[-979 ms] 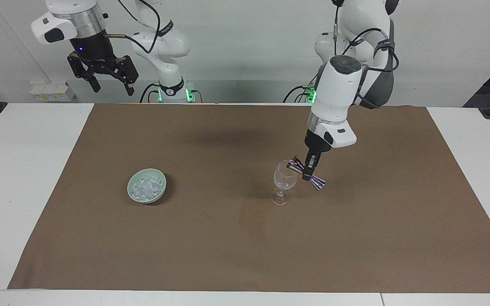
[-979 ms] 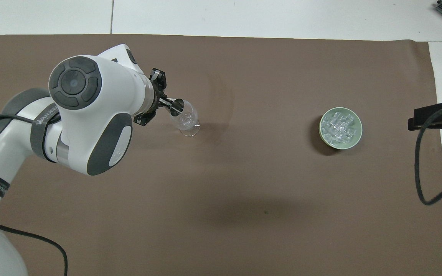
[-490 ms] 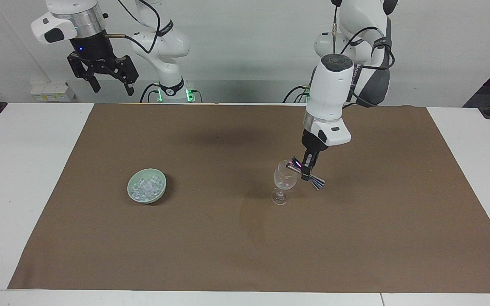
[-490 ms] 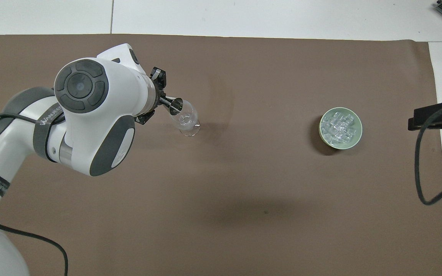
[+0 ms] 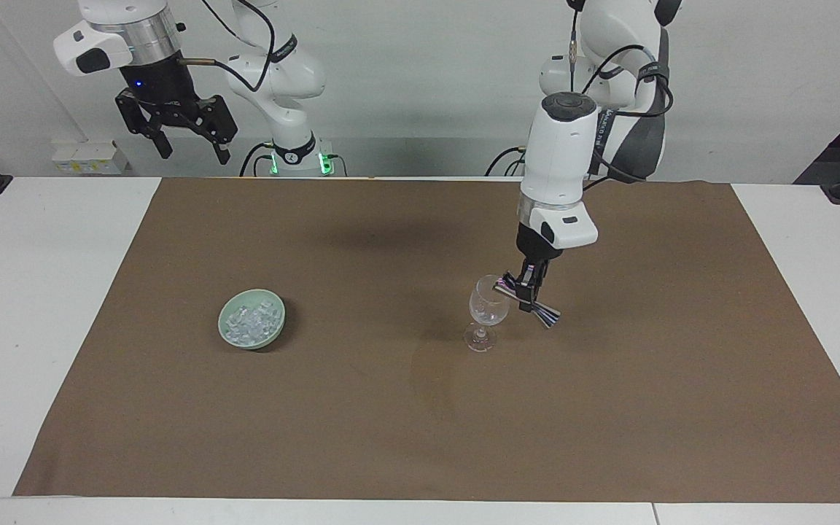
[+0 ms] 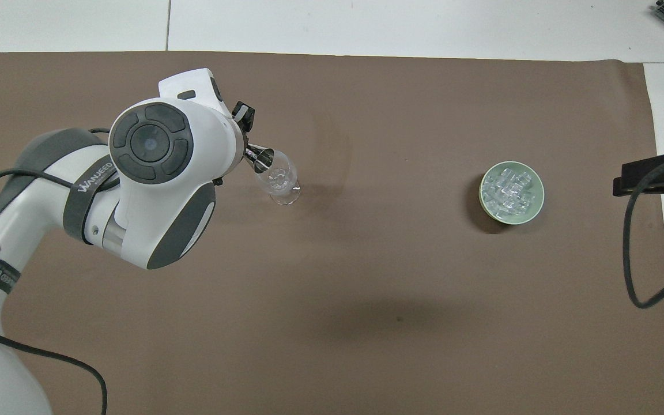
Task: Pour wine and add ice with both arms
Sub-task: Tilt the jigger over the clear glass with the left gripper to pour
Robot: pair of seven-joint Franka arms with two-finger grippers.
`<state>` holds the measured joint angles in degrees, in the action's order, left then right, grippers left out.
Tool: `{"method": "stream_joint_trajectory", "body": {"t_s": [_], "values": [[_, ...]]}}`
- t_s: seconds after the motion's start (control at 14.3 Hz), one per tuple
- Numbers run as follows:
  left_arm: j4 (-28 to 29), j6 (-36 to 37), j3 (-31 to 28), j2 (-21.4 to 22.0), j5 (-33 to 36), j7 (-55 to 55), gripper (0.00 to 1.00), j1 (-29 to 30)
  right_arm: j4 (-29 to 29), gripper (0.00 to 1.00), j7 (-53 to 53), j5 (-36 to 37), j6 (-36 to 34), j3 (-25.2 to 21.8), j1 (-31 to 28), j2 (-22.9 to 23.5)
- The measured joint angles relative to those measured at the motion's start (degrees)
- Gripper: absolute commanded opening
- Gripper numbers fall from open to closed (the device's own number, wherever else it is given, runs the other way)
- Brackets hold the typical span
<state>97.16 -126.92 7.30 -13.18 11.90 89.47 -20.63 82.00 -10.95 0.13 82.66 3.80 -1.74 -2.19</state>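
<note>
Steel jigger (image 5: 529, 300), clenched in left gripper (image 5: 531, 292), tips into glass (image 5: 488, 309); right gripper (image 5: 185, 138) waits agape; ice (image 5: 251, 321) likely next.

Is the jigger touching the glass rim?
Cannot tell. In both views the jigger, tilted in the shut left gripper, has its mouth overlapping the glass rim; neither shows contact or gap plainly.

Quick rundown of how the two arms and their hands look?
Both arms are glossy white with grey joint pads and silver wrist rings. The left arm has a round dark grey end cap, a lettered grey band and black cables. The left hand is black. The right hand is black with linked fingers and a blue light.
</note>
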Motion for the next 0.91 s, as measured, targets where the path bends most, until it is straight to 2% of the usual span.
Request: {"method": "stream_joint_trajectory", "body": {"t_s": [0.91], "values": [[-0.06, -1.43, 0.02, 0.0, 8.0, 0.06, 0.0, -1.43, 0.0, 1.0, 0.0, 0.0, 0.0, 0.0, 0.0, 0.0]]}}
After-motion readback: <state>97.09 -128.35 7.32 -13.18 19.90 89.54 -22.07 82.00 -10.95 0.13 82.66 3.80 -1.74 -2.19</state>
